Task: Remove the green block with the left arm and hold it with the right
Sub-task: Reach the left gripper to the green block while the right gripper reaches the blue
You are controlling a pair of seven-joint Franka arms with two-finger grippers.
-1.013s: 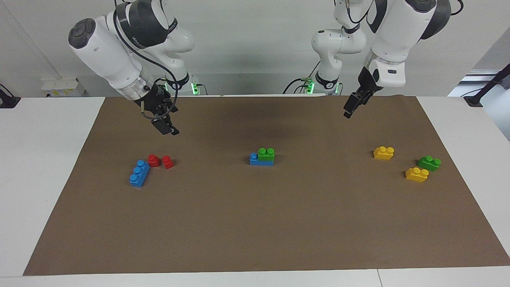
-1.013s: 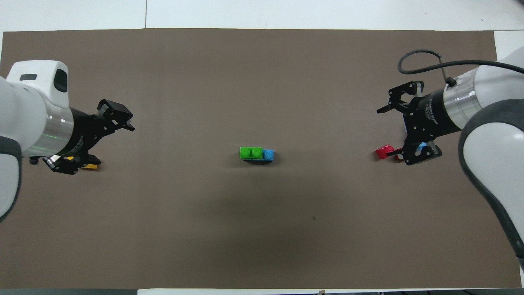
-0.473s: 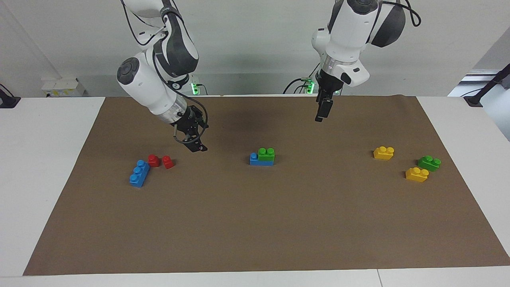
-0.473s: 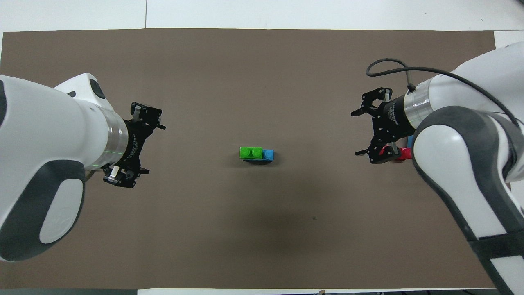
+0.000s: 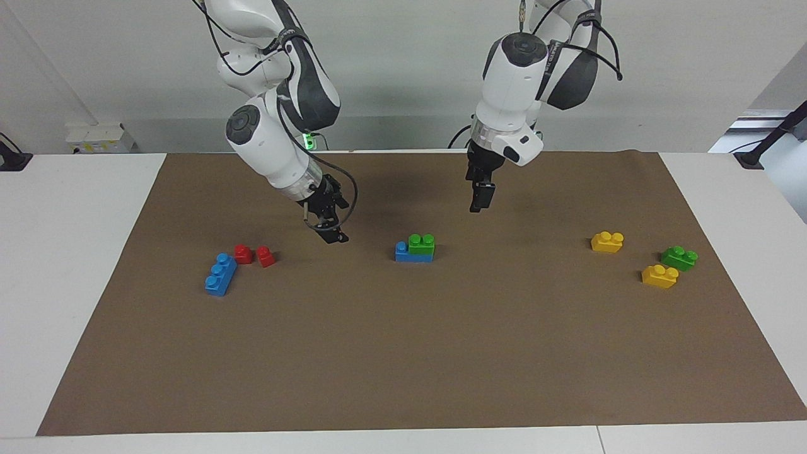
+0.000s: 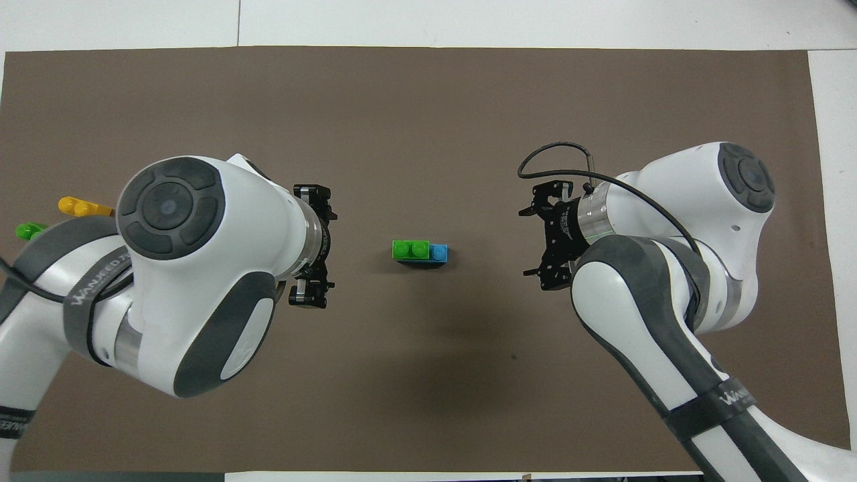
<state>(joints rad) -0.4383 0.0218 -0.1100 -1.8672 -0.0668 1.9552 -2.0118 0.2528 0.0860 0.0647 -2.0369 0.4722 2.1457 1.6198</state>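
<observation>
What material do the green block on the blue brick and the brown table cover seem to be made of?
Green block: likely molded plastic, smooth and slightly glossy, with rounded studs. Blue brick: apparently the same. Brown cover: matte, thin sheet, perhaps paper; unclear.

Overhead, the white left arm [image 6: 194, 268] covers one of the small yellow plastic bricks [image 6: 84, 207] and part of the second green two-stud brick [image 6: 28, 231] beside them.

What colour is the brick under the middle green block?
Blue; it shows best in the facing view, beneath the green block.
</observation>
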